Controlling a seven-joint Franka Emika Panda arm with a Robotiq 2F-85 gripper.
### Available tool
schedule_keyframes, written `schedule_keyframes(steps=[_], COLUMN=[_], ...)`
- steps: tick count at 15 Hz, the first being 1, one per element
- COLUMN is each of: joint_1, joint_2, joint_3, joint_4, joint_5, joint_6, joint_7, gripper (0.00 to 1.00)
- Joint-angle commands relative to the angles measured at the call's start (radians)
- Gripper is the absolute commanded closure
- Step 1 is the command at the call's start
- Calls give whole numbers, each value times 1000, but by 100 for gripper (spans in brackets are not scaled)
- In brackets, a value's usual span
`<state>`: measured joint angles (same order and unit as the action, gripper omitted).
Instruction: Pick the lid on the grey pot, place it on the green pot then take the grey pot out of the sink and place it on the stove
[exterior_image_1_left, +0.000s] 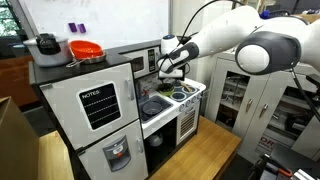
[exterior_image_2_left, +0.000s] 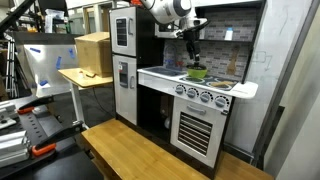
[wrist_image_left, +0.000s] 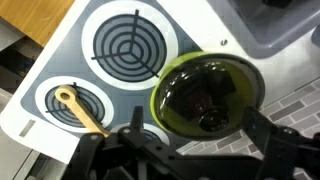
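Note:
The green pot stands on the white stove at a back burner and shows in both exterior views. The lid, a dark dome with a knob, rests on the green pot's rim. My gripper hangs open just above it, with one finger on each side of the pot and nothing between them. The sink lies beside the stove. A dark round shape in the sink looks like the grey pot, though it is too small to tell clearly.
A yellow spatula lies across the front burner. A red-orange bowl and a silvery pot sit on top of the toy fridge. A wooden bench stands in front of the kitchen, and a cardboard box sits off to the side.

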<state>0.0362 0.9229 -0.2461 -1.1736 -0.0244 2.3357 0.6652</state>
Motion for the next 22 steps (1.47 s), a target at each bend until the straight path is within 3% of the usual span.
schedule_keyframes(steps=[1, 5, 7, 10, 12, 17, 22], joint_1=[-53, -111, -132, -123, -102, -49, -24], joint_2=[-119, -206, -246, -300, -337, -370, -339], joint_3=[104, 181, 205, 208, 215, 238, 239], joint_4=[-117, -194, -226, -279, -335, -430, -495], joint_5=[41, 112, 131, 103, 86, 97, 162], joint_6=[-46, -81, -157, -285, -285, -216, -38], joint_7=[-201, -420, -520, -610, -651, -614, -476], gripper=[0, 0, 0, 0, 0, 0, 0])
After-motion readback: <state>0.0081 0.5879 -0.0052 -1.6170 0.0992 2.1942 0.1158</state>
